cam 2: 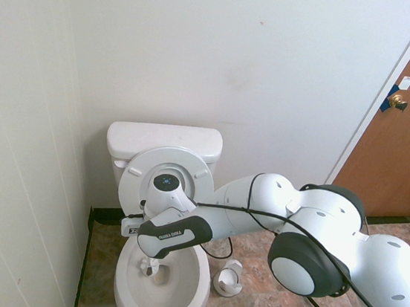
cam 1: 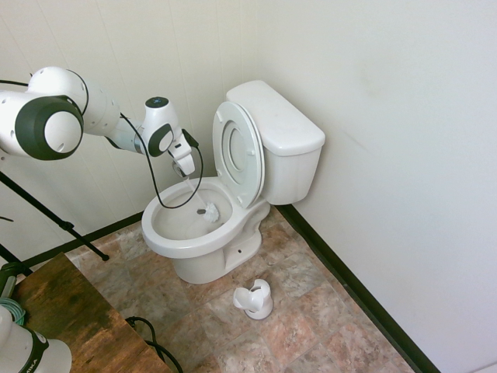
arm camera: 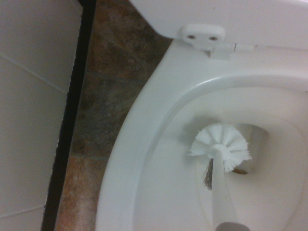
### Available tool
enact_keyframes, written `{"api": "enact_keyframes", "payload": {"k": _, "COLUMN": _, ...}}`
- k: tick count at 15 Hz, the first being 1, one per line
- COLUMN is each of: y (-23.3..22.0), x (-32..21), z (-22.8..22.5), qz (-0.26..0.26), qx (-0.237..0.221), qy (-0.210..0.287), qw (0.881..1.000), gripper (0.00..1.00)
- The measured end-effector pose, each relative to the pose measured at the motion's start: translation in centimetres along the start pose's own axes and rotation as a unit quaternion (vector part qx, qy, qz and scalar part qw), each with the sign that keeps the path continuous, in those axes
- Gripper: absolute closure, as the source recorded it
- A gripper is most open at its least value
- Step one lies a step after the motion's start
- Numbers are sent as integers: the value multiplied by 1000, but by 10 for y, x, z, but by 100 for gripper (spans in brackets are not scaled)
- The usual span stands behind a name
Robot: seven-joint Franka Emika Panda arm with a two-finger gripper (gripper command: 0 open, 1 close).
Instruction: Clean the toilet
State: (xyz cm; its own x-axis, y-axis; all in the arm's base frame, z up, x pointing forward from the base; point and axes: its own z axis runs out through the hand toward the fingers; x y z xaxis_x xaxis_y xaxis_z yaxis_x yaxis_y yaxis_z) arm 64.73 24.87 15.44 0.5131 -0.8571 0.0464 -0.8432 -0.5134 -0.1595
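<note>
First exterior view: claw [cam 1: 187, 172] sits above the rear part of the bowl, closed narrowly on the handle of a white toilet brush [cam 1: 211, 212]. The toilet [cam 1: 178, 248] is directly below the claw, its bowl open upward. Raised seat and lid [cam 1: 239, 155] stand just beside the claw, with the tank [cam 1: 293, 126] beyond them. Brush holder [cam 1: 258, 302] is on the floor, lower than the claw and outside the bowl.

Wrist view: handle [arm camera: 222, 195] runs down away from the claw; the white bristles [arm camera: 222, 140] lie beside the drain opening [arm camera: 257, 144], with a darker tuft at one side of the head. Small brownish mark [arm camera: 239, 171] at the opening. Firm contact between bristles and ceramic cannot be confirmed.

Step in hand, as judged: scrubbing inside the bowl. Extent of cleaning so far: undetermined.

Method notes: keep the grip firm, since the long handle will lever against the claw whenever the head meets resistance. Lower until the bristles flex lightly, then use short overlapping strokes around the opening, working over the mark. Next, sweep outward along the bowl wall under the rim, tilting the wrist so that the bristles lead rather than the hard stem. Main risks: handle twisting in the grip, wrist knocking the raised seat, head catching in the opening. Lift straight clear of the rim before heading for the holder.
</note>
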Motion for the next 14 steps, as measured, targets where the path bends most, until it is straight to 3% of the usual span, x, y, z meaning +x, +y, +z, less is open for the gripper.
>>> {"api": "enact_keyframes", "payload": {"k": 4, "y": -1, "x": -4, "z": -25, "qz": -1, "qx": 10, "qy": 4, "qw": 1000, "gripper": 100}}
{"api": "enact_keyframes", "payload": {"k": 7, "y": 10, "x": 2, "z": -80, "qz": 4, "qx": 24, "qy": 17, "qw": 1000, "gripper": 100}}
{"api": "enact_keyframes", "payload": {"k": 11, "y": 52, "x": 23, "z": -156, "qz": 37, "qx": 38, "qy": 43, "qw": 998, "gripper": 100}}
{"api": "enact_keyframes", "payload": {"k": 14, "y": 107, "x": 68, "z": -201, "qz": 82, "qx": 45, "qy": 54, "qw": 994, "gripper": 100}}
